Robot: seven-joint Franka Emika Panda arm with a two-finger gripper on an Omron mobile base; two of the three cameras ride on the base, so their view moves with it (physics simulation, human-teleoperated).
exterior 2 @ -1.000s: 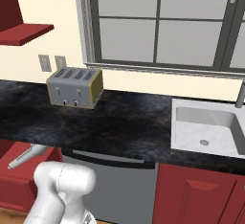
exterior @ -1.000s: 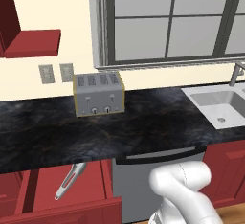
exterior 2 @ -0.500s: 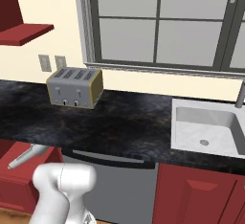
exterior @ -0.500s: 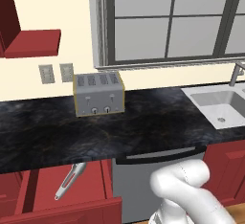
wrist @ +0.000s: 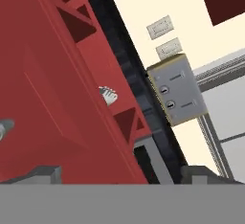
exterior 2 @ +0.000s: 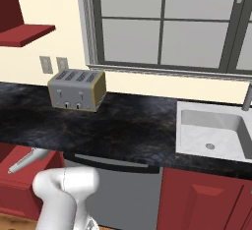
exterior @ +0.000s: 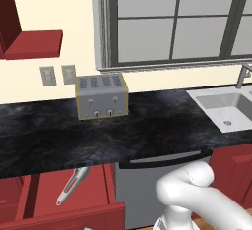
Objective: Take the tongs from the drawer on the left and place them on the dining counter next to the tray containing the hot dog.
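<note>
Tongs point(exterior: 72, 185) lie diagonally in the open drawer point(exterior: 91, 187) under the bench point(exterior: 123, 135) front edge, left of the dishwasher, reachable from above. Gripper point(wrist: 119, 173) low beside drawer front, looks spread, empty.

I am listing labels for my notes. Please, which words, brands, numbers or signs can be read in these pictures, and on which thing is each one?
None can be read.
Toaster: knobs and levers on its front, no legible marking.
Wall outlets: plain plates, no text.
Drawer, tongs, dishwasher, sink: no lettering visible.
</note>
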